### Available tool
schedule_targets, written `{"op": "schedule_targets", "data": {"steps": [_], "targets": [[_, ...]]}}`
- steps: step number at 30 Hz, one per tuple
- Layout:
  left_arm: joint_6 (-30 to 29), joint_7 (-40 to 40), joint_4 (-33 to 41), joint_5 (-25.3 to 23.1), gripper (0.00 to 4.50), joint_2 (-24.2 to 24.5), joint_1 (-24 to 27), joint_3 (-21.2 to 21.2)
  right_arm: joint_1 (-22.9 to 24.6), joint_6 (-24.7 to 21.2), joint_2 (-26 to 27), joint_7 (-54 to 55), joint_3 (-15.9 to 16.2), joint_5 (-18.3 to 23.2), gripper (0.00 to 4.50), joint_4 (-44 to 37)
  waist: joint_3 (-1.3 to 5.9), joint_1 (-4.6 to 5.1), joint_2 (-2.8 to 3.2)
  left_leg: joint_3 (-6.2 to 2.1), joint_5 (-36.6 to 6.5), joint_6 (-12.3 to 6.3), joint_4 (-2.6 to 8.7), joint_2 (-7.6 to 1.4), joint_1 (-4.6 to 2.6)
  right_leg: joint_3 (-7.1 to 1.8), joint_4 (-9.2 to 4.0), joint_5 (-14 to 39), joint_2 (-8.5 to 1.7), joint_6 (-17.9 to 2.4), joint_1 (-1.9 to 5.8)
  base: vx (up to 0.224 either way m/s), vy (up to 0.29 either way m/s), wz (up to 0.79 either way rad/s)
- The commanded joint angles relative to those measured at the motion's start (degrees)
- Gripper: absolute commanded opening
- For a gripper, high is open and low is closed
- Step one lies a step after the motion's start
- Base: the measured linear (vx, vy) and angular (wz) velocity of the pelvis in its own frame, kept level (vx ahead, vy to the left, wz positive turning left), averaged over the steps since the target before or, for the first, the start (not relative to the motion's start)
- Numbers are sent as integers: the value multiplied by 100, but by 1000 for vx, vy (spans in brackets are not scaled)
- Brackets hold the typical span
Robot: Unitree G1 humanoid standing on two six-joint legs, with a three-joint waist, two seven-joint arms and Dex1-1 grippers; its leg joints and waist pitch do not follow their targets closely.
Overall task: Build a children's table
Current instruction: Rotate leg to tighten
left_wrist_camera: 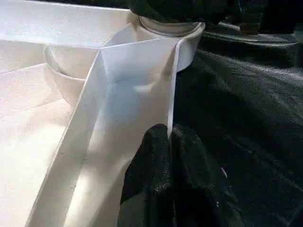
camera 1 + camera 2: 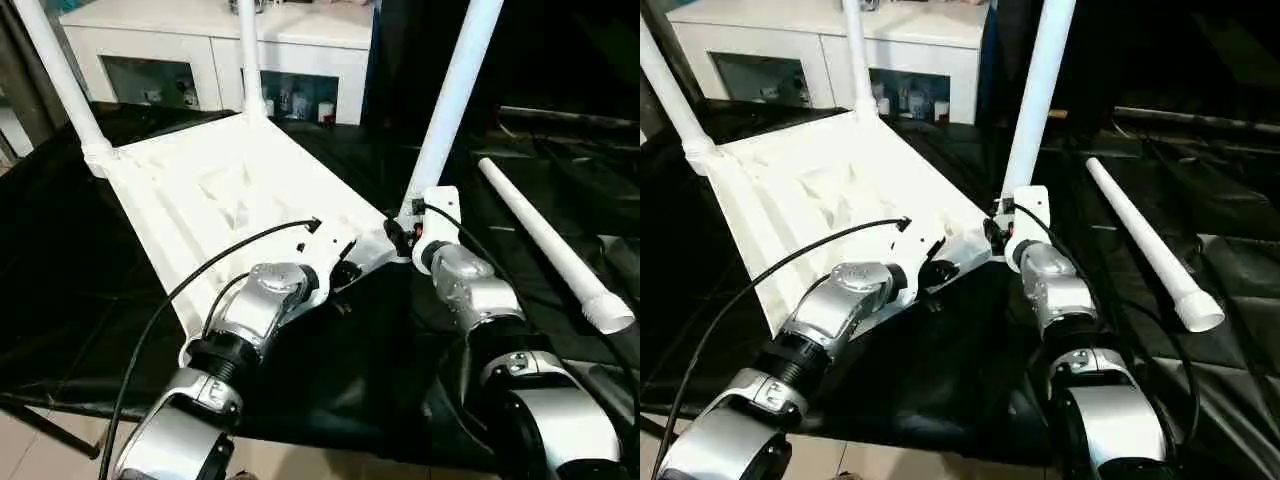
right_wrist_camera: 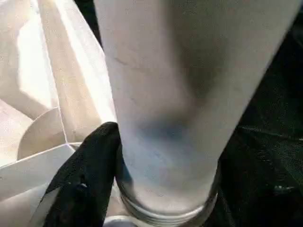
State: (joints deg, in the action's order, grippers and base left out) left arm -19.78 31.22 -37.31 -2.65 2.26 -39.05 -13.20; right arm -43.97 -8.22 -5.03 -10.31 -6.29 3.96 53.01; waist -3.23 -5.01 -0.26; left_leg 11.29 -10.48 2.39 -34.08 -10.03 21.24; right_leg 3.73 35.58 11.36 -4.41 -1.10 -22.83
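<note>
- White plastic tabletop (image 2: 220, 200) lies underside up on the black cloth (image 2: 70, 270), three legs standing in its sockets; a fourth leg (image 2: 550, 245) lies loose to the right.
- The near-right leg (image 2: 450, 100) should stay plumb while it is driven home, the rim pinned firmly.
- The left gripper (image 1: 173, 137) is clamped on the tabletop's rim.
- The right gripper (image 2: 408, 235) is closed around that leg's base.

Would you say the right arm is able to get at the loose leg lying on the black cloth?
Probably yes: the loose leg lies uncovered on the arm's own side, but the right gripper must first release the upright leg.
</note>
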Motion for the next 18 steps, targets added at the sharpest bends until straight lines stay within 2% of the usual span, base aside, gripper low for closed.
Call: {"op": "schedule_targets", "data": {"steps": [1, 2, 4, 5, 6, 7, 8, 9, 10, 11, 12, 13, 15, 16, 17, 18], "targets": [[504, -366, 43, -2, 0, 17, -210, 209, 121, -14, 330, -389, 276, 33, 352, 193, 372, 36, -61, -152, -1060, -237, 398, -307, -57, -288, -502, 1139, -458, -1108, 270, 0, 0, 0], [694, -284, 30, 16, 0, 14, -204, 187, 105, 155, 281, -326, 319, -58, 367, 146, 387, 82, -76, -184, -1011, -195, 413, -299, 13, -270, -477, 1164, -469, -1041, 334, 0, 0, 0], [810, -250, 29, 26, 0, 10, -198, 180, 105, 241, 249, -289, 327, -89, 380, 86, 400, 112, -78, -168, -964, -201, 394, -306, -32, -275, -481, 1061, -459, -1057, 287, 0, 0, 0], [1031, -228, 47, 53, 0, -15, -191, 197, 142, 322, 168, -251, 289, -80, 380, -126, 400, 137, -74, -162, -891, -256, 380, -300, -32, -280, -468, 919, -454, -1138, 288, 0, 0, 0], [1133, -45, 109, 247, 0, -89, -186, 315, 260, 365, 54, -282, 257, -60, 380, -491, 411, 131, -78, -148, -786, -317, 363, -297, -29, -285, -448, 756, -455, -1201, 293, 0, 0, 0], [1137, 4, 135, 283, 56, -98, -182, 331, 297, 359, 30, -294, 251, -52, 390, -584, 406, 122, -80, -141, -712, -364, 359, -290, -24, -286, -449, 655, -443, -1209, 296, 0, 0, 0], [1142, 130, 202, 374, 56, -117, -171, 362, 394, 340, -27, -331, 233, -32, 390, -819, 435, 86, -65, -132, -481, -490, 335, -297, -37, -284, -394, 259, -441, -1291, 299, 0, 0, 0], [1144, 176, 225, 413, 56, -124, -169, 377, 450, 324, -54, -350, 219, -18, 390, -940, 445, 73, -67, -135, -384, -550, 325, -291, -25, -283, -378, 95, -445, -1350, 308, 0, 0, 0], [1139, 186, 236, 452, 56, -131, -179, 409, 538, 279, -89, -369, 194, 7, 390, -1116, 477, 52, -25, -139, -255, -584, 311, -302, -27, -281, -341, -130, -452, -1414, 314, 0, 0, 0], [1222, 161, 229, 462, 82, -125, -194, 427, 672, 205, -139, -424, 173, 32, 390, -1358, 482, 33, -25, -137, -7, -715, 286, -316, -23, -275, -290, -652, -416, -1501, 298, 0, 0, 0], [1328, 82, 209, 455, 97, -116, -217, 457, 795, 134, -190, -486, 179, 37, 390, -1563, 475, 30, -40, -133, 48, -790, 281, -322, -13, -271, -271, -815, -409, -1536, 294, 0, 0, 0], [1591, -40, 238, 481, 101, -83, -231, 562, 1049, 27, -321, -659, 267, 29, 390, -1931, 467, -5, 14, -132, -1, -901, 269, -319, -27, -265, -288, -868, -416, -1538, 287, 0, 0, 0], [1842, -172, 276, 490, 106, -51, -236, 658, 1188, -35, -404, -792, 340, 35, 390, -2118, 454, -6, -9, -141, -146, -872, 289, -332, -21, -266, -302, -745, -435, -1535, 315, 0, 0, 0], [1855, -203, 295, 499, 119, -36, -239, 691, 1206, -37, -416, -818, 347, 41, 390, -2139, 452, -4, 18, -145, -220, -838, 292, -325, -26, -259, -313, -621, -432, -1539, 312, 0, 0, 0], [1910, -372, 411, 550, 134, 49, -262, 912, 1327, -70, -481, -967, 386, 88, 390, -2305, 440, 14, 56, -141, -379, -731, 302, -323, -25, -263, -344, -417, -426, -1518, 309, 0, 0, 0], [1975, -569, 476, 522, 147, 130, -287, 1049, 1389, -104, -510, -1081, 400, 142, 390, -2393, 438, 17, 30, -143, -535, -647, 309, -321, -32, -262, -357, -293, -415, -1485, 328, 0, 0, 0]]}}
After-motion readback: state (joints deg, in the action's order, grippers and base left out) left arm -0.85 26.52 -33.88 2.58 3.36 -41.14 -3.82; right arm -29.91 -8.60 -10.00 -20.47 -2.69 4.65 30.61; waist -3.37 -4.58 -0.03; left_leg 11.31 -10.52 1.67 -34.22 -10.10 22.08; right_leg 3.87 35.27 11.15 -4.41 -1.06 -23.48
